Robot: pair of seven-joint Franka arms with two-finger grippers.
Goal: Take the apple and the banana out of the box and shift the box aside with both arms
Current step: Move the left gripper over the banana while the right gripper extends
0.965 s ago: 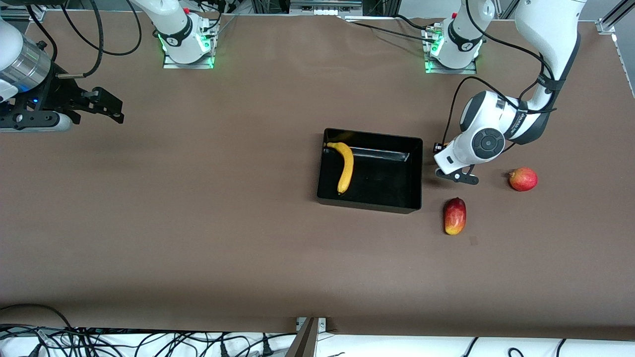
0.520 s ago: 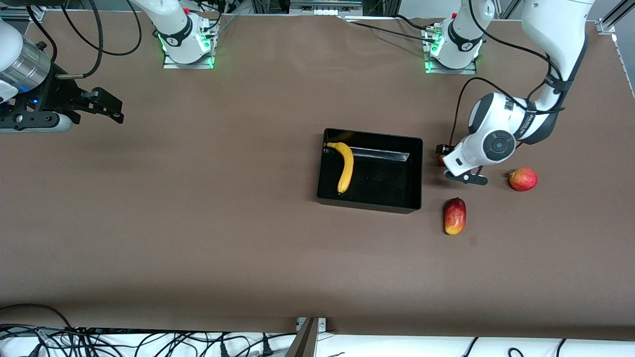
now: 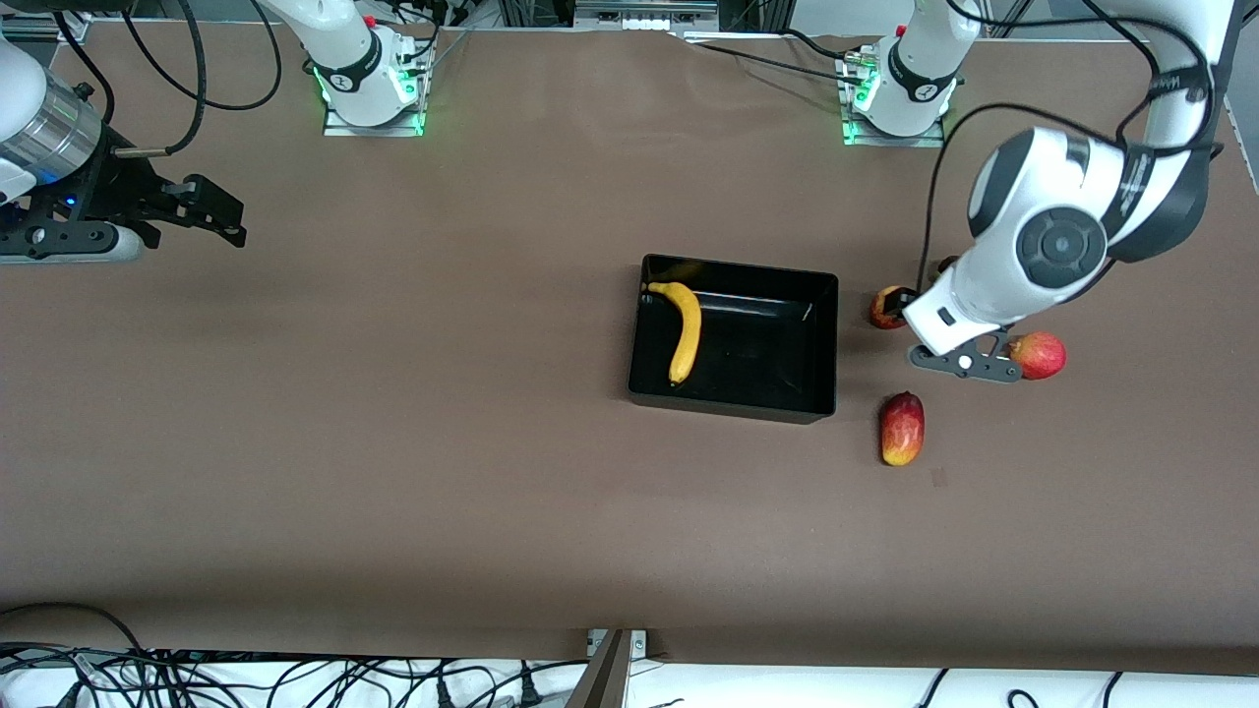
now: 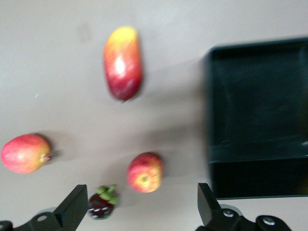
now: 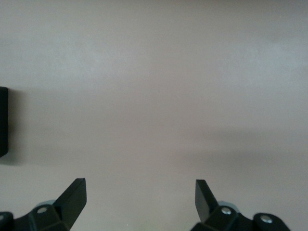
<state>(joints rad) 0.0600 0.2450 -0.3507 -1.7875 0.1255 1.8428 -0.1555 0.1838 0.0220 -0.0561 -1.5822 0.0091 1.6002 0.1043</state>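
We are hovering our left gripper [image 4: 139, 211], fingers spread, over the apple [image 3: 886, 307] beside the box [image 3: 735, 405]. The banana [image 3: 683, 329] is lying inside; our right gripper [image 5: 139, 199] is waiting spread over bare table [image 3: 393, 442]

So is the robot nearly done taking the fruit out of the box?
Done: the apple lies on the table beside the box, toward the left arm's end. The left gripper hangs open over it, holding nothing. In hand: nothing right now; the right gripper waits open at the right arm's end. Left: the banana lies in the box, and both arms must then move the box aside.
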